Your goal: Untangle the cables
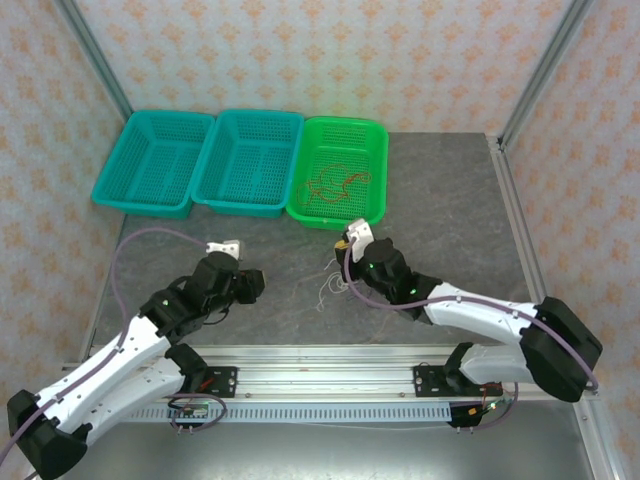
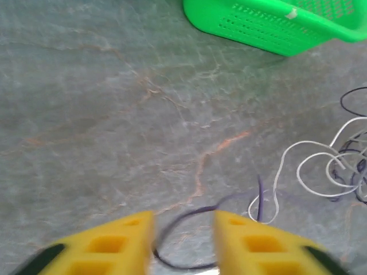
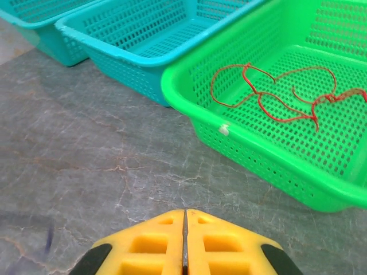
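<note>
The left gripper [image 2: 183, 243] is blurred and cut off at the bottom edge of its wrist view; the pale and dark cables [image 2: 324, 172] run out of frame on the right; a dark strand [image 2: 189, 213] loops across the gap between the yellow fingers [image 2: 123, 246], and whether it touches either cannot be told; from above these cables are a faint scribble on the table [image 1: 450, 220], too thin to sort. The table is grey, matt and veined like stone; the green basket [image 3: 258, 157] is perforated plastic and holds a kinked red-orange strand [image 3: 269, 103]; two teal baskets [image 1: 245, 205] of the same mesh stand beside it. The left jaws stand spread, tilted down at the table; the right gripper [image 3: 184, 226] has its fingers pressed together to a thin seam, well above the table, facing the green basket; both arms reach forward, elbows bent.
</note>
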Motion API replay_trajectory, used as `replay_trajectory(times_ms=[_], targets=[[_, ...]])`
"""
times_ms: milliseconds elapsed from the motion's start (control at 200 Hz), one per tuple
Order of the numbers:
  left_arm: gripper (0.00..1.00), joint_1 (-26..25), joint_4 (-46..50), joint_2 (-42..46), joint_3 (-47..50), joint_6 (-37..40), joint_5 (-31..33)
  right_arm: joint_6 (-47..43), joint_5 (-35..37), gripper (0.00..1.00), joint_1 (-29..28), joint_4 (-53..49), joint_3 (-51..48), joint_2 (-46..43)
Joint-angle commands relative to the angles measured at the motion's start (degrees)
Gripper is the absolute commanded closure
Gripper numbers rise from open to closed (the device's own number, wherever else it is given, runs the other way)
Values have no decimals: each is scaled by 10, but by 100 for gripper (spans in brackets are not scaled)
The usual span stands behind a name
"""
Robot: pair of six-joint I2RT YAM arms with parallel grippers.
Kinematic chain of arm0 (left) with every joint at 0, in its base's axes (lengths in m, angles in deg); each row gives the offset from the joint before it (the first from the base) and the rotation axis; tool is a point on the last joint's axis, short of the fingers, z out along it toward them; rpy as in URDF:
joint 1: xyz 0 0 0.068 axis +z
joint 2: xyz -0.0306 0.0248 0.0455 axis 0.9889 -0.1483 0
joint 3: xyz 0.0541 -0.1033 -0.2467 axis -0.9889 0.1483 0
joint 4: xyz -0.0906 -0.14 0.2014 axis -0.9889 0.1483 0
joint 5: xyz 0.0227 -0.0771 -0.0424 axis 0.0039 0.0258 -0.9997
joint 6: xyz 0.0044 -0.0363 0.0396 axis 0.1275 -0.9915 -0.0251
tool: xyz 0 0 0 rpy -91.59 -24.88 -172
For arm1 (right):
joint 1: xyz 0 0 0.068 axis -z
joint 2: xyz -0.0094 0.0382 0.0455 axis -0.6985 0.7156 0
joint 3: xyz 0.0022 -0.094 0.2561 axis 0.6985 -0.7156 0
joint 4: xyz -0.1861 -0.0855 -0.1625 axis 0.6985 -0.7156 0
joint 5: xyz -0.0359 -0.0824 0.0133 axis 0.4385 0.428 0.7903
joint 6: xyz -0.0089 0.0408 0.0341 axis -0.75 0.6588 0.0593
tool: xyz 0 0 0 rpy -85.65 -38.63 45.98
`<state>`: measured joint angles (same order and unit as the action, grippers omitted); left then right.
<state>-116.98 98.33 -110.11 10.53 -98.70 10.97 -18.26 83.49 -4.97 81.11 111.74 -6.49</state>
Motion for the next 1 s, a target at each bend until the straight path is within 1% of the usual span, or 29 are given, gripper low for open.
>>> replay_trajectory(times_ms=[0,60,135,245,310,410,515,586,631,731,776,831,876,946,996], targets=[[47,3,-112,16,-21,78,-87,-40,-44,100,3,-79,31,-13],[38,2,-116,13,-42,128,-128,-44,-61,100,3,-85,33,-31],[32,-1,-124,1,-69,203,-177,-54,-77,100,3,-93,34,-40],[28,-21,-108,-34,-121,319,-225,-67,-78,100,3,-109,39,-54],[27,-41,-96,-60,-145,383,-233,-71,-75,100,3,-118,42,-64],[25,-67,-106,-107,-171,438,-260,-72,-78,100,3,-120,39,-77],[25,-86,-141,-167,-193,440,-287,-72,-83,100,3,-121,38,-87],[25,-100,-182,-194,-195,427,-288,-70,-87,100,3,-124,39,-92],[25,-105,-217,-206,-188,414,-279,-67,-90,100,3,-124,38,-95],[28,-109,-280,-223,-173,377,-230,-62,-101,100,3,-121,35,-98],[31,-109,-284,-230,-173,368,-204,-61,-107,100,3,-119,33,-99],[36,-109,-290,-238,-172,366,-195,-59,-112,100,4,-118,31,-100],[39,-109,-300,-243,-169,363,-201,-57,-113,100,3,-116,30,-101],[43,-109,-310,-256,-167,361,-227,-54,-113,100,3,-115,30,-100],[49,-109,-307,-266,-171,359,-238,-54,-113,100,3,-115,30,-101]])
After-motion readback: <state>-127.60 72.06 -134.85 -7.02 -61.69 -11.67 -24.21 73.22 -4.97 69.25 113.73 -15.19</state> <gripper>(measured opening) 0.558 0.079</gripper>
